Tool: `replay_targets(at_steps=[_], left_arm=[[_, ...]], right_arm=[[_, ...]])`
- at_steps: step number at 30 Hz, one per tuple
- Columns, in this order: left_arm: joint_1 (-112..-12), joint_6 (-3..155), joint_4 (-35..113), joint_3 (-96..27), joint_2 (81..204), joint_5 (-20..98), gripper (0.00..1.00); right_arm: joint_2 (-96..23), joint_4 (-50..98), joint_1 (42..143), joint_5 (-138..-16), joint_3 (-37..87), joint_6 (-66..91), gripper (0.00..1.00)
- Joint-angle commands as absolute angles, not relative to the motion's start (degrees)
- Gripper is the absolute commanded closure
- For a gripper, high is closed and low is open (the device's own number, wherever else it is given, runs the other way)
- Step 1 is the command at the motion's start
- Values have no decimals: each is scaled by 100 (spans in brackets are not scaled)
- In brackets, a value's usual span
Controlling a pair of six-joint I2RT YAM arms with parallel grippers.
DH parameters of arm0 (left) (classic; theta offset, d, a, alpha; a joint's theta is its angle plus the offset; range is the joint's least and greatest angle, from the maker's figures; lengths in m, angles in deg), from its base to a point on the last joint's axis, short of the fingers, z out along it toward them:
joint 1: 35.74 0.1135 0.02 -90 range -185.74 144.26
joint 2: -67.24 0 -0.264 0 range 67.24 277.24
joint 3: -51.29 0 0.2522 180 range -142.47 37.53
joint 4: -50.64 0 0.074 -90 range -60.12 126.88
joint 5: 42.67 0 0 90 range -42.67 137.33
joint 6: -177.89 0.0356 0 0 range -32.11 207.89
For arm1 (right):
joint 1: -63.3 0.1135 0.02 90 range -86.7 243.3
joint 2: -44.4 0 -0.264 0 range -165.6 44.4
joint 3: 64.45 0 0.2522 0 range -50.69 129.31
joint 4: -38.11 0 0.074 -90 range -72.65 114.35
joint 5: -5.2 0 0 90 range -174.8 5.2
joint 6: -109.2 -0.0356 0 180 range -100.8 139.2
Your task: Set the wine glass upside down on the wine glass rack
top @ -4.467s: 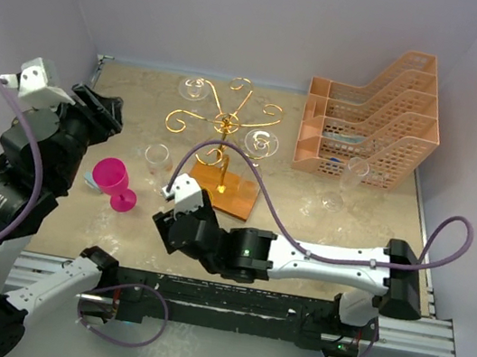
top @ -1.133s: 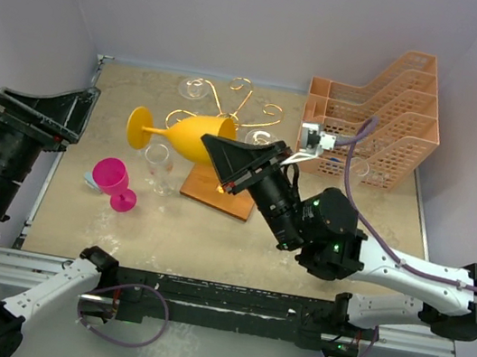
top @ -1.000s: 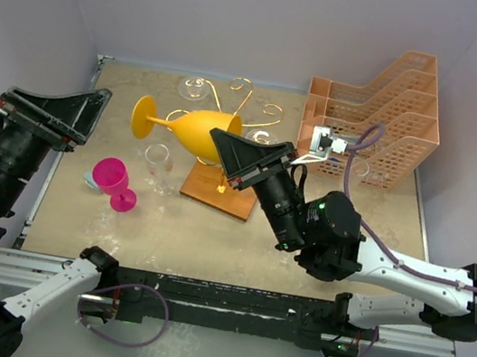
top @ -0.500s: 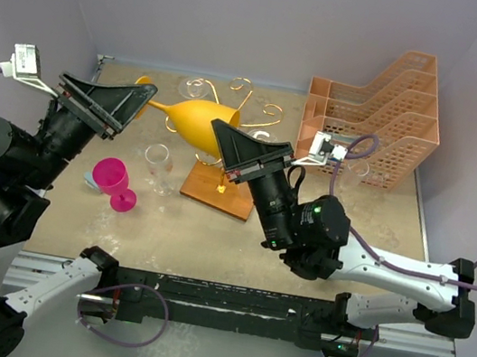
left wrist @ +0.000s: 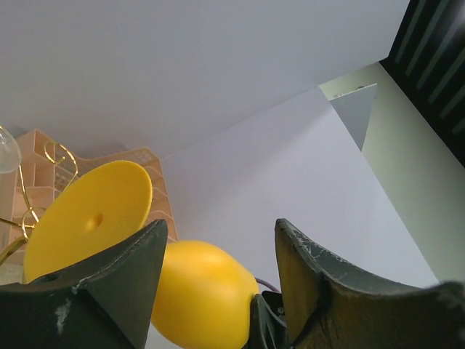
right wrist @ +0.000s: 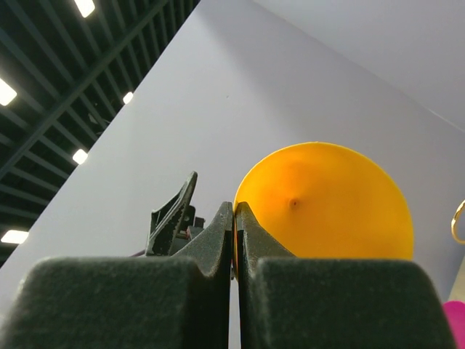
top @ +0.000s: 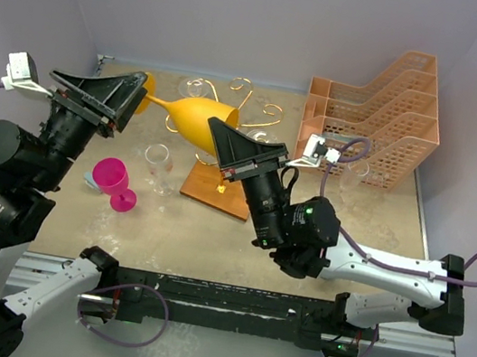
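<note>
The yellow wine glass (top: 195, 120) hangs in the air on its side above the table, its foot (top: 145, 93) pointing left and back. My right gripper (top: 213, 127) is shut on the bowl's rim; in the right wrist view the pinched rim (right wrist: 327, 207) sits just right of the closed gripper (right wrist: 234, 209). My left gripper (top: 138, 82) is open beside the foot. In the left wrist view the foot (left wrist: 87, 218) lies left of the fingers (left wrist: 109, 287) and the bowl (left wrist: 200, 294) shows beyond the gap. The gold wine glass rack (top: 246, 90) stands behind on its wooden base (top: 218, 191).
A pink goblet (top: 114, 182) and a clear glass (top: 160, 165) stand at the left of the table. The peach lattice tray stack (top: 377, 119) fills the back right, with a clear glass (top: 354, 173) in front of it. Another clear glass (top: 193, 88) is near the back wall.
The right gripper carried the yellow glass up and toward the back. The left arm swung in from the left edge until its open jaws reached the glass's foot.
</note>
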State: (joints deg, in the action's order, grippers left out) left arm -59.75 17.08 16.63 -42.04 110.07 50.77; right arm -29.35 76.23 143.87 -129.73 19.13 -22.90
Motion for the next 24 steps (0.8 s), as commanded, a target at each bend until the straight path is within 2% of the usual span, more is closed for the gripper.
replay_targets(at_steps=[1, 5, 15, 24], left_arm=[[-5962, 1297, 1643, -4240, 10952, 5199, 41], [-5962, 1253, 1410, -4247, 11055, 5027, 47], [-5955, 1507, 1013, -4352, 11134, 5703, 52], [-5950, 1389, 1741, -4264, 11508, 5791, 51]], right_arm=[[-2990, 8378, 14385, -13191, 2076, -2079, 100], [-3239, 8391, 14385, -13291, 2421, -1612, 100], [-3852, 8422, 14388, -13834, 3167, -1060, 100], [-3693, 8483, 14381, -13121, 2930, -1388, 100]])
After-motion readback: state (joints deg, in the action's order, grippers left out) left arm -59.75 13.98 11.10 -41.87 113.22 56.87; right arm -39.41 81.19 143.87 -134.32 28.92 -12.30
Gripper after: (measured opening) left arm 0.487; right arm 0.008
